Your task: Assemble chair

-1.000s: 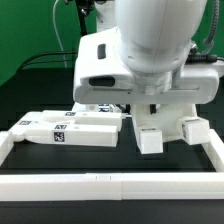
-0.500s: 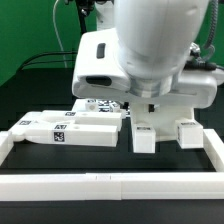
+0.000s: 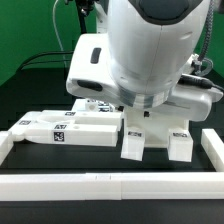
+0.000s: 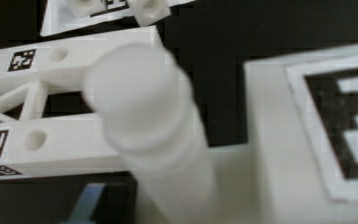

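The gripper (image 3: 148, 106) is closed on the legged chair piece (image 3: 133, 146), though the jaws themselves are hidden under the wrist. The piece's two legs are held near the front rail (image 3: 110, 185), with a narrow strip of black table (image 3: 100, 160) left between. The flat chair parts (image 3: 65, 130) are laid just beside it, toward the exterior view's left, so little room is left there. In the wrist view a rounded white bar (image 4: 149, 110) is seen between a tagged frame (image 4: 34, 110) and a tagged slab (image 4: 318, 110).

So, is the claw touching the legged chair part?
Yes. In the exterior view the arm's body hides the claw above the legged chair part; the wrist view shows a blurred white rod, no clear fingers.
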Available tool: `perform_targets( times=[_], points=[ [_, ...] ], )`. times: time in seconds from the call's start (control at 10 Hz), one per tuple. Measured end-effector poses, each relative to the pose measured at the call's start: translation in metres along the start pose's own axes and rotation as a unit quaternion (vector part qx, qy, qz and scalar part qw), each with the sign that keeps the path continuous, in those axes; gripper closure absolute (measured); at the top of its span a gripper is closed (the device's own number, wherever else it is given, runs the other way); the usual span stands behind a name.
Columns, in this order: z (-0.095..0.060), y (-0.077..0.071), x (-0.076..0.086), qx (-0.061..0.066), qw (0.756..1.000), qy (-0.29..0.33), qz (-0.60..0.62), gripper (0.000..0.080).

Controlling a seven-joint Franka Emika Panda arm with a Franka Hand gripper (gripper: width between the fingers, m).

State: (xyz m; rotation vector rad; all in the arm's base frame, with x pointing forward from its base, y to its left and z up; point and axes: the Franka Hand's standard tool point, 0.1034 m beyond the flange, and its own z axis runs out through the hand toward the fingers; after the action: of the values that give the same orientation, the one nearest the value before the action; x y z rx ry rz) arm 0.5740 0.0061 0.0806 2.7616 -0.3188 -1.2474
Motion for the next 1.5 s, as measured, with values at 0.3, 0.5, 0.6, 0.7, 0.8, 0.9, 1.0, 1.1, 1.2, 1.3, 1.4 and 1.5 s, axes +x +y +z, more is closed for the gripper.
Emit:
perform_targets(
  times=[0.3,0.5,0.6,0.7,0.8,0.9,1.0,1.1,1.2,1.3,1.4,1.5],
  points=[
    [0.004,-0.014,-0.013,-0.001,0.998,-0.022,-0.063,0.0479],
    [0.009,-0.013,-0.01,0.0,0.997,-0.027,-0.07,0.0479],
    [0.009,-0.013,-0.01,0.001,0.997,-0.027,-0.069,0.0479],
    [0.009,-0.012,-0.009,0.001,0.997,-0.027,-0.069,0.0479],
    [0.01,-0.013,-0.009,0.0,0.997,-0.028,-0.068,0.0479],
    [0.011,-0.019,-0.008,-0.002,0.997,-0.026,-0.073,0.0479],
    [0.011,-0.024,-0.009,-0.002,0.997,-0.025,-0.08,0.0479],
    [0.012,-0.029,-0.008,-0.005,0.996,-0.027,-0.083,0.0479],
    [0.012,-0.038,-0.009,-0.006,0.996,-0.019,-0.089,0.0479],
    [0.014,-0.042,-0.01,-0.007,0.996,-0.019,-0.091,0.0479],
    [0.018,-0.042,-0.005,-0.007,0.996,-0.019,-0.088,0.0479],
    [0.019,-0.041,-0.001,-0.006,0.997,-0.012,-0.082,0.0479]
  ],
)
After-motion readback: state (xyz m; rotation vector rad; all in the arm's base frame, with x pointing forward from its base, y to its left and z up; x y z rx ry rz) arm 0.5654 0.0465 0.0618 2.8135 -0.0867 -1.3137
